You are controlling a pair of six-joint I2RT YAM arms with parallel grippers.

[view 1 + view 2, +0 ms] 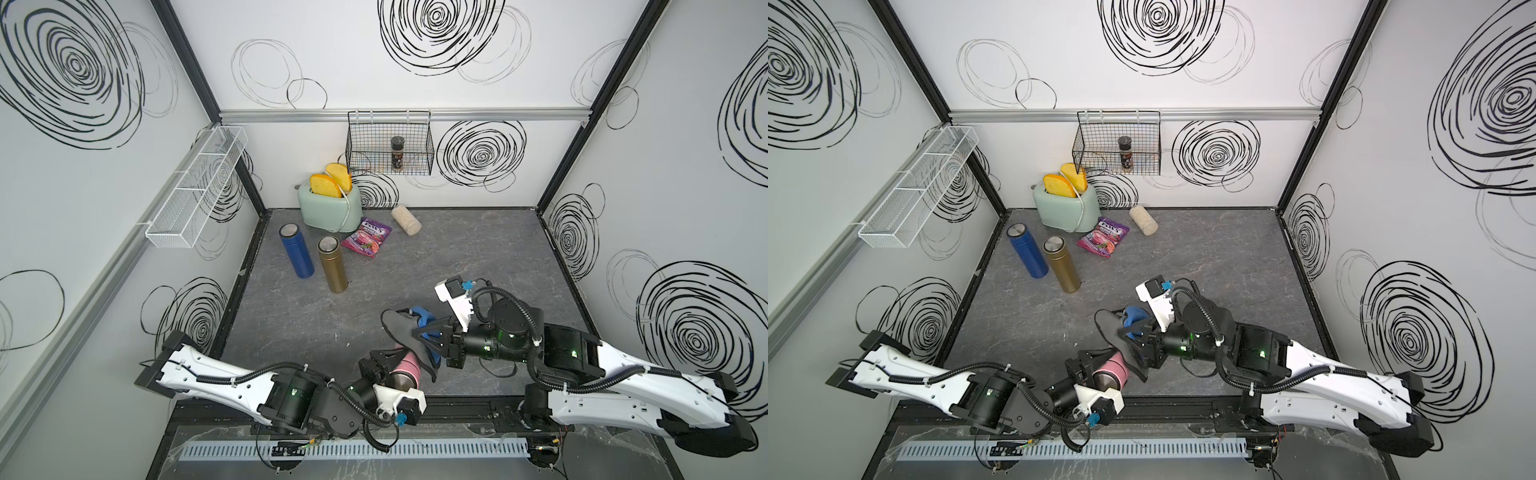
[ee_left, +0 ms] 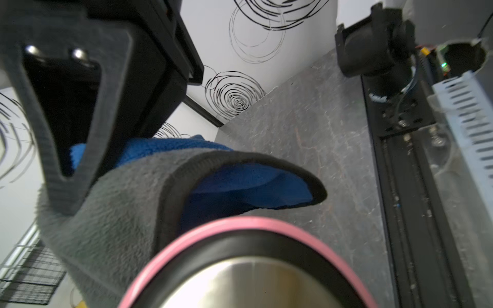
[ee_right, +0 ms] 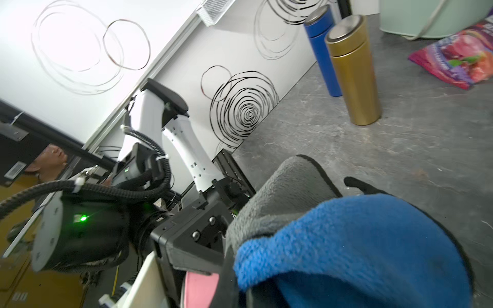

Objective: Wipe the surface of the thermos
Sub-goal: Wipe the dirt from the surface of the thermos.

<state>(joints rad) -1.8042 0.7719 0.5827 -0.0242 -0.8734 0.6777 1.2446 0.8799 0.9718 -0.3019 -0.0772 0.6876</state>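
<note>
— at the front of the table [image 1: 478, 249], who had the pink thermos [image 1: 406, 366]?
— the left gripper [image 1: 388, 360], clamped round it, holding it tilted.
— and the cloth [image 1: 398, 326]?
— pinched tight in the right gripper [image 1: 424, 338], draped over the thermos's far end. wiping looked underway; most of the body seemed left.
</note>
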